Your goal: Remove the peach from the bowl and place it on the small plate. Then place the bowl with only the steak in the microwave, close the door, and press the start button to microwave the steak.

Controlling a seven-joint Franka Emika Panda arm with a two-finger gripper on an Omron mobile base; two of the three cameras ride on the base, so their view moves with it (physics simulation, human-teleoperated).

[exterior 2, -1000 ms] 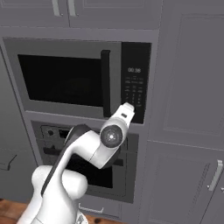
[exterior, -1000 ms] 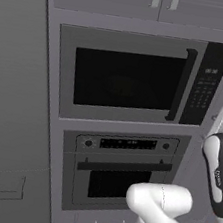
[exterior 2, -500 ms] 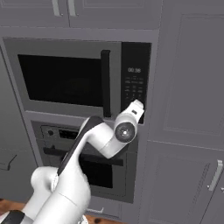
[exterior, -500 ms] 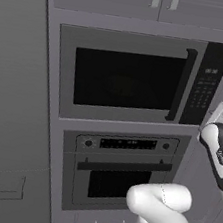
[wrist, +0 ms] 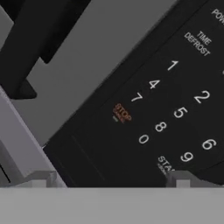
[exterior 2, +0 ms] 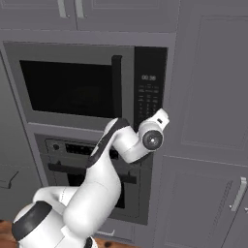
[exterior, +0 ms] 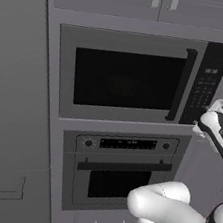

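The microwave [exterior: 64, 71] is built into the grey wall unit, and its door [exterior: 118, 115] is shut, with the dark bar handle [exterior: 182, 83] beside the black keypad [exterior: 207, 80]. My gripper [exterior: 200, 126] hovers just in front of the keypad's lower end, open and holding nothing. In the hand view the gripper [wrist: 111, 179] faces the number keys, with the orange stop label [wrist: 121, 113] ahead and the start label [wrist: 165, 162] just above the right fingertip [wrist: 181, 177]. From the right base view the keypad [exterior 2: 149, 87] sits behind my wrist. The peach, bowl, steak and small plate are out of view.
An oven [exterior: 118, 178] with a horizontal handle sits under the microwave. Tall grey cabinet doors [exterior 2: 208, 97] stand to the right, upper cabinets [exterior: 160, 2] above, and a plain grey panel [exterior: 12, 93] to the left.
My hand has risen and moved in toward the lower end of the keypad. The microwave door has stayed shut and the jaws have stayed wide.
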